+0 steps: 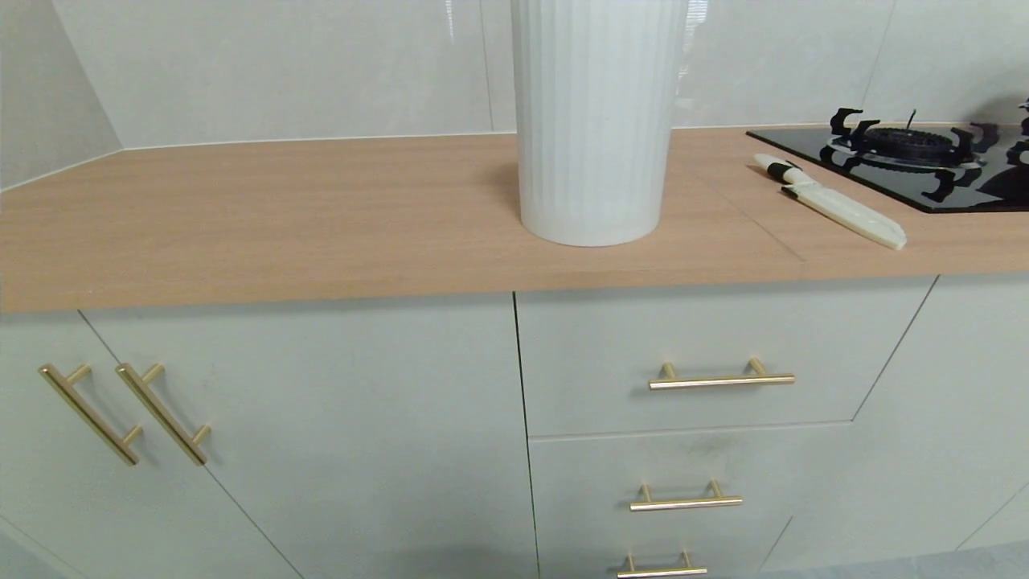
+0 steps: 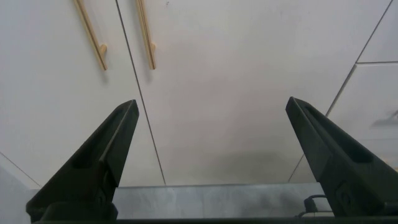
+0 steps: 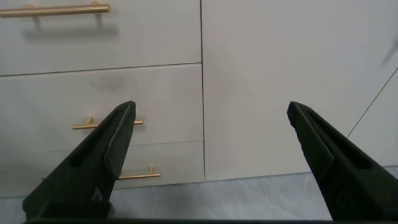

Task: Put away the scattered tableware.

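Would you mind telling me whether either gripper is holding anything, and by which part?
Nothing is held: the left gripper and right gripper are both open and empty; the knife lies on the counter.

I'm scanning all views for print and getting nothing legible: no text, labels, numbers or signs on the ribbed white container, knife, hob, counter or drawer fronts.
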